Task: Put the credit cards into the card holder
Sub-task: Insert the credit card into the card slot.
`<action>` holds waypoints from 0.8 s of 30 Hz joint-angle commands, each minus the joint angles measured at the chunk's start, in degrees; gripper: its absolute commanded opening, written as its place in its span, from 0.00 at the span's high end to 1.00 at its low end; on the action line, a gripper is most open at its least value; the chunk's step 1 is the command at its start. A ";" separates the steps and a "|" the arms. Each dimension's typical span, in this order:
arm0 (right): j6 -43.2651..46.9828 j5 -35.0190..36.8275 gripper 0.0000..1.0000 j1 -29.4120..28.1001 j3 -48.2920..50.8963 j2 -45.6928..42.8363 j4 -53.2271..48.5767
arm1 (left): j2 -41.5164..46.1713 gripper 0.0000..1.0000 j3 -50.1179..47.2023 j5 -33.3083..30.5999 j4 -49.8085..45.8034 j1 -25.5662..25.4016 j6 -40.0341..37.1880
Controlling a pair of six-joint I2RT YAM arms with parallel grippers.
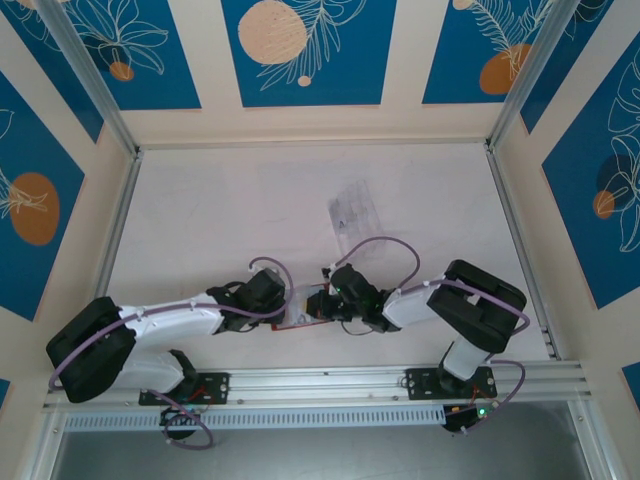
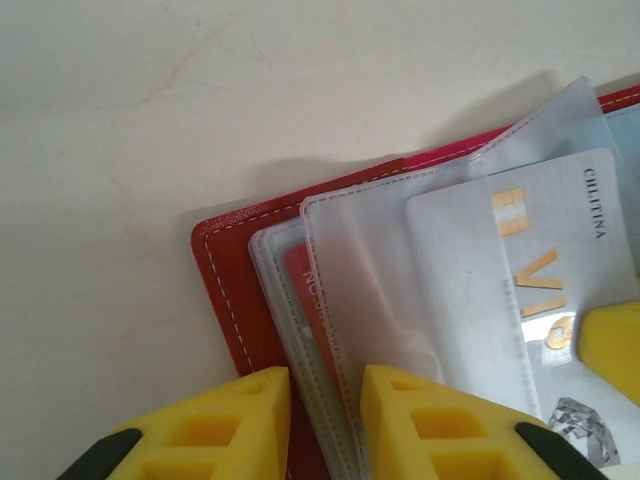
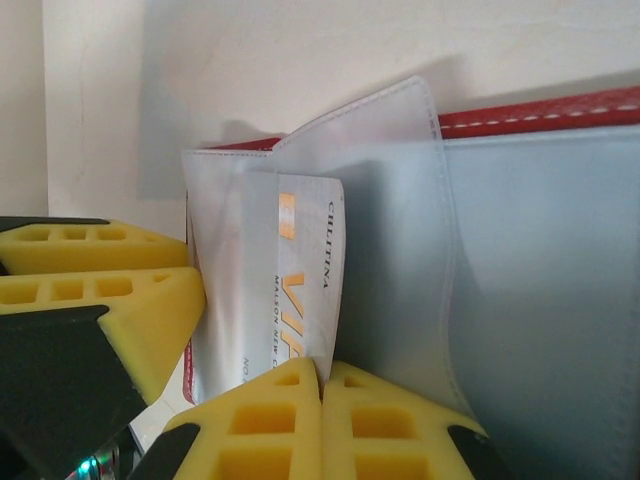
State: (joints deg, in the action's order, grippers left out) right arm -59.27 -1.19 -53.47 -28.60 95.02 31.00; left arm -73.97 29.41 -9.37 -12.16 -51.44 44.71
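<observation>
The card holder lies open and flat on the table, close in front of the arms' bases where both arms meet over it, so that one arm can steady it while the other feeds it. The left gripper sits at the left edge of the card holder with its jaws narrowly apart, one finger over the red cover and the other over the stack of clear sleeves. I cannot tell whether it pinches that edge or only presses it down, but either way it seems placed to stop the holder sliding when a card is pushed in. The right gripper is closed tight on the near end of a pale card with gold lettering, held by that end so the far end is free to enter a pocket. That card lies on top of the holder, just beside the left gripper's fingers, partly under one clear sleeve, with the next sleeve standing up off it like a turned page. By my reading it is partway into its pocket, not yet seated. What looks like a red card shows through a lower sleeve, near the left fingers. A clear tray stands well apart, farther out on the table
</observation>
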 commanded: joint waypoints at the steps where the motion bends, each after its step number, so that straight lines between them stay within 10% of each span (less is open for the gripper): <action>1: 4.67 -3.41 1.00 0.13 -1.20 4.76 -12.02 | -1.60 0.75 -2.79 -0.76 -6.96 -0.68 0.38; 24: 10.49 -11.18 0.85 -0.08 -8.61 5.73 -19.25 | -1.44 0.74 -4.53 -1.09 -4.86 -0.68 1.43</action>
State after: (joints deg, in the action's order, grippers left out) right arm -52.27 -8.43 -52.40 -37.26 99.20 22.44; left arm -73.28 28.32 -10.59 -11.55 -51.51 45.17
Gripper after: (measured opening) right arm 0.150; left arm 0.261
